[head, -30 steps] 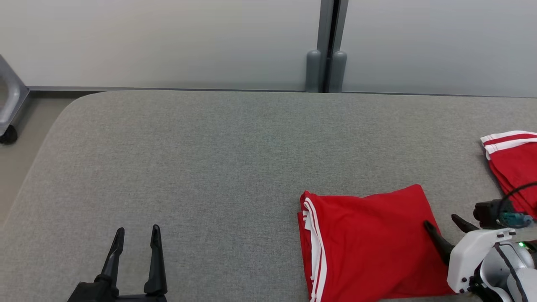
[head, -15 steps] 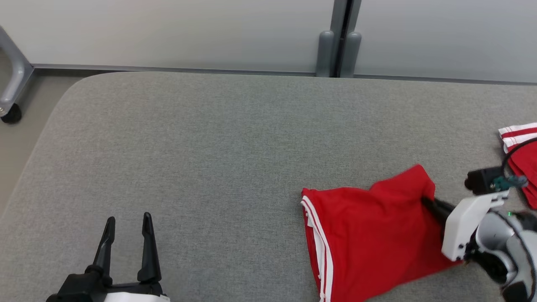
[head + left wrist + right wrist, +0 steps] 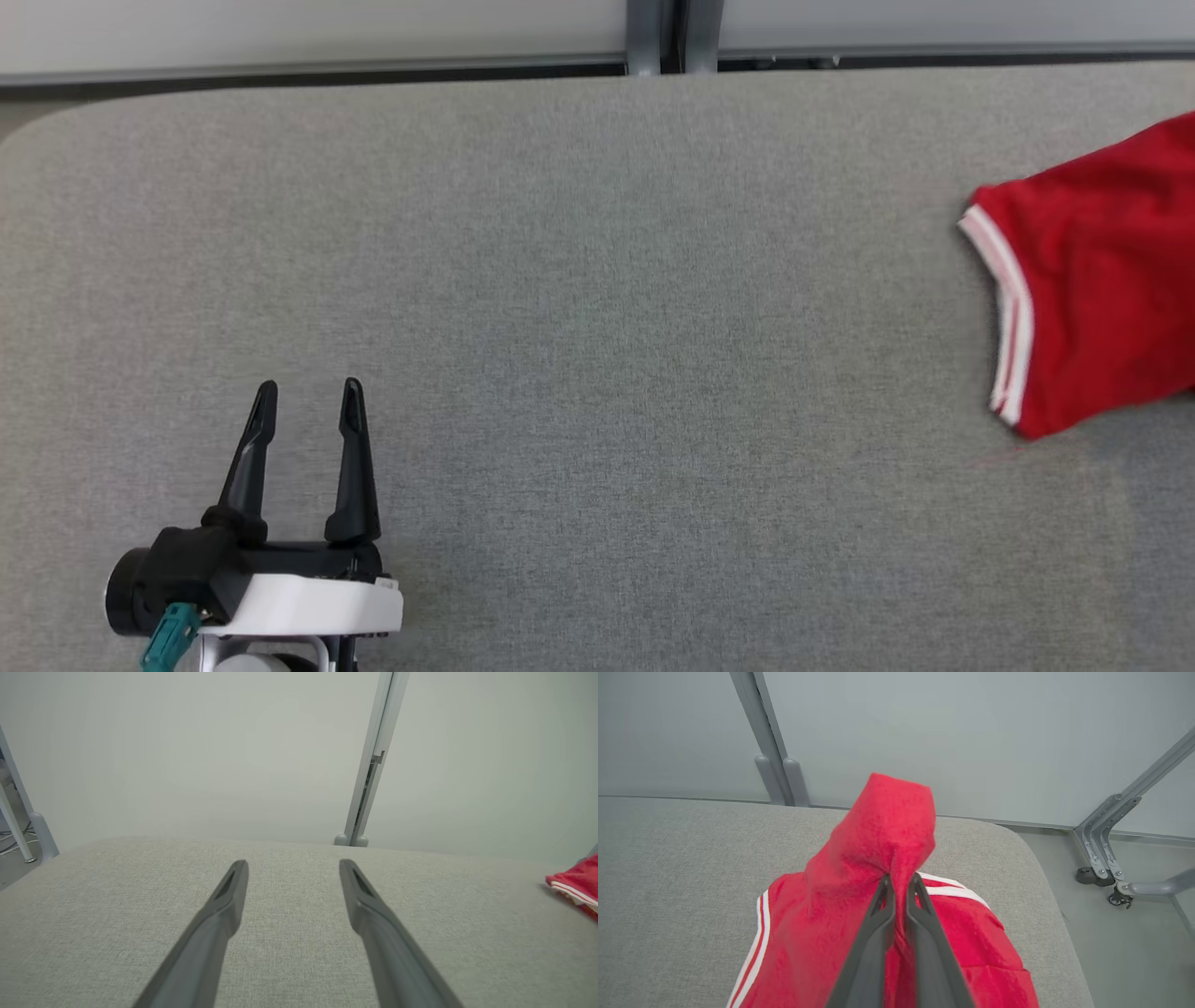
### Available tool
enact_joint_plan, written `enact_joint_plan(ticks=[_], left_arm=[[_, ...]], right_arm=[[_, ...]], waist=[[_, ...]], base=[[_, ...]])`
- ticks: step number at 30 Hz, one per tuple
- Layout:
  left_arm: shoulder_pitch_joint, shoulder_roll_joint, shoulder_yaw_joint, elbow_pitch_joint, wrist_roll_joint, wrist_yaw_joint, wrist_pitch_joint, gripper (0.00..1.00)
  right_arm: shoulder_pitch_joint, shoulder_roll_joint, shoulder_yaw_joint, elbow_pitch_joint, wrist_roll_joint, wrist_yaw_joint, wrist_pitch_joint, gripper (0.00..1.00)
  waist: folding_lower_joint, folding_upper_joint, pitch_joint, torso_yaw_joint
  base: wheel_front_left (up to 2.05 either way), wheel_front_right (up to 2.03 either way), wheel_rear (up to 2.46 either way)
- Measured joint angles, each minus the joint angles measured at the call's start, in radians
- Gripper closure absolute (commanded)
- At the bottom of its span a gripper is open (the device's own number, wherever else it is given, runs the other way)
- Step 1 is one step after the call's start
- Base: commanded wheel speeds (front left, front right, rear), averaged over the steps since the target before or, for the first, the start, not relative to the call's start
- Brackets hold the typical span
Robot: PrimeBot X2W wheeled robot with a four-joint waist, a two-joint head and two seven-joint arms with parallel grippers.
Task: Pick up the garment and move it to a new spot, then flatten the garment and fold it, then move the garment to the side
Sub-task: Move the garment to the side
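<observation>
The garment [image 3: 1092, 280] is red with white stripes along one edge and sits at the far right of the grey padded table [image 3: 597, 280]. In the right wrist view my right gripper [image 3: 900, 879] is shut on a bunched fold of the garment [image 3: 878, 830], which stands up in a peak above the fingers. More striped red cloth [image 3: 990, 947] spreads below; I cannot tell whether it is the same piece. My left gripper [image 3: 309, 387] rests open at the lower left with nothing between its fingers, far from the cloth. The left wrist view has that gripper [image 3: 293, 863] open and a red edge of the garment [image 3: 577, 884] at far right.
The table's rounded right end [image 3: 1045, 882] lies close to the held cloth. Beyond it a metal frame leg on a caster [image 3: 1106, 868] stands on the floor. A pale wall with a grey post [image 3: 658, 37] runs along the table's far edge.
My right gripper has shut on the garment's right side and carried it up, to the right and farther back. The head camera has tilted down. The left gripper stays open.
</observation>
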Motion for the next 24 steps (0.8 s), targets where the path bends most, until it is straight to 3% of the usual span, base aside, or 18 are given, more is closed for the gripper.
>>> enact_joint_plan(ticks=[6, 7, 8, 9, 16, 24], left_arm=[[-0.032, 0.000, 0.001, 0.004, 0.023, -0.020, 0.000, 0.00], [-0.034, 0.000, 0.002, 0.004, 0.023, -0.022, 0.000, 0.00], [-0.035, 0.000, 0.002, 0.005, 0.023, -0.023, 0.000, 0.00], [-0.035, 0.000, 0.003, 0.006, 0.024, -0.023, 0.000, 0.00], [-0.014, 0.000, 0.020, 0.031, 0.010, -0.013, 0.000, 0.00], [0.096, 0.001, 0.085, 0.061, -0.027, 0.014, 0.000, 0.00]], right_arm=[[-0.051, -0.022, -0.107, 0.064, -0.084, 0.000, 0.028, 1.00], [-0.057, -0.020, -0.135, 0.084, -0.109, 0.000, 0.027, 0.71], [-0.064, -0.016, -0.153, 0.100, -0.132, 0.000, 0.024, 0.21], [-0.064, -0.015, -0.160, 0.104, -0.161, 0.000, 0.009, 0.00], [-0.022, 0.057, -0.287, 0.058, -0.330, 0.000, -0.225, 0.00], [0.293, 0.273, -0.315, -0.203, -0.414, 0.000, -0.448, 0.00]], waist=[[0.0000, 0.0000, 0.071, -0.005], [0.0000, 0.0000, 0.078, -0.005], [0.0000, 0.0000, 0.084, -0.004], [0.0000, 0.0000, 0.087, -0.003], [0.0000, 0.0000, 0.039, -0.005], [0.0000, 0.0000, -0.100, -0.024]], base=[[0.00, 0.00, 0.00], [0.00, 0.00, 0.00], [0.00, 0.00, 0.00], [0.00, 0.00, 0.00], [0.00, 0.00, 0.00], [0.00, 0.00, 0.00]])
